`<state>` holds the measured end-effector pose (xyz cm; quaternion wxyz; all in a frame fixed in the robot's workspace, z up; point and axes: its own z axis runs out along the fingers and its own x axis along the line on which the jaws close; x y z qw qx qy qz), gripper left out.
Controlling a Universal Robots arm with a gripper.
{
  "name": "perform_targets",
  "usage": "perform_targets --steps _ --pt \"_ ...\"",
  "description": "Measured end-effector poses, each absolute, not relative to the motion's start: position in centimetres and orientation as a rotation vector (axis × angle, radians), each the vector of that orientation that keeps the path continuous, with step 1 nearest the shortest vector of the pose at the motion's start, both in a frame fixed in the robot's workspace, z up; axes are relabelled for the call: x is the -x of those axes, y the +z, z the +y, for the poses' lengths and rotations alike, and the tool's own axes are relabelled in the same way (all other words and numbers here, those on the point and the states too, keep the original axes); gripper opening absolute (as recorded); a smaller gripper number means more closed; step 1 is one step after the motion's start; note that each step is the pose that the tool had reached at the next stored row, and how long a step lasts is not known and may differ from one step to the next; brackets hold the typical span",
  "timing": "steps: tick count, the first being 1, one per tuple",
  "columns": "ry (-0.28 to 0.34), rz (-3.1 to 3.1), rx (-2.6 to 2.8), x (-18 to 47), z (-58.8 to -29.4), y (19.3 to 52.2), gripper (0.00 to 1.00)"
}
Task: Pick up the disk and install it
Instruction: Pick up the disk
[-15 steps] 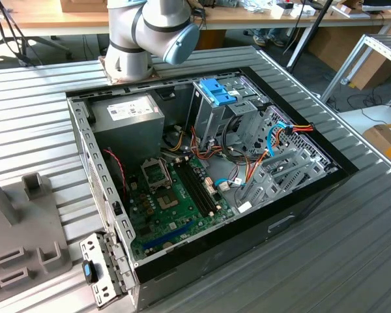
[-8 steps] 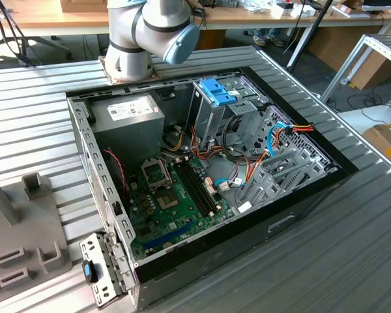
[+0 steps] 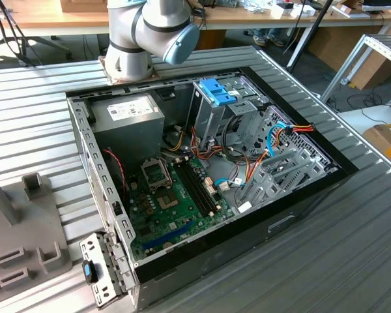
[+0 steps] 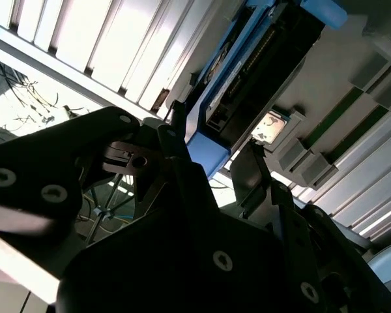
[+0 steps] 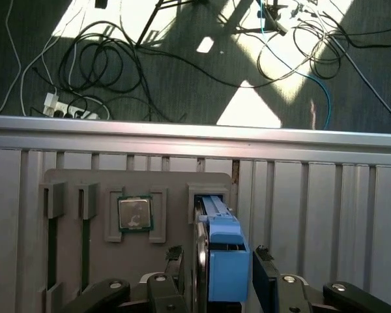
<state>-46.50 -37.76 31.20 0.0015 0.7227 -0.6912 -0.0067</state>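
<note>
Ribbed table (image 5: 352, 215): one disk (image 5: 225, 261) upright between two spread fingers (image 5: 264, 277).

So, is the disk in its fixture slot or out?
In: the disk stands on edge in a slot of the grey fixture, the open end effector straddling it.

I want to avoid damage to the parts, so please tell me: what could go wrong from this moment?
1. The tool straddles the disk, which stands on edge in a slot of the grey fixture. Its fingers look unevenly spaced from the disk, so closing may tilt or jam it.
2. A processor chip lies in the neighbouring pocket; a finger might knock it.
3. Loose cables crowd the computer case near its drive cages and might snag the disk.
</note>
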Motion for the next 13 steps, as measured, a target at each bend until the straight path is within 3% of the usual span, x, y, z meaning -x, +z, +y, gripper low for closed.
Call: perform_targets --steps 6,9,13 --pt "-0.021 -2.169 -2.268 46.50 -37.72 31.21 0.54" --pt "-0.021 -2.169 -2.268 46.50 -37.70 31.20 0.39" --pt "-0.021 -2.169 -2.268 46.50 -37.68 31.20 0.39"
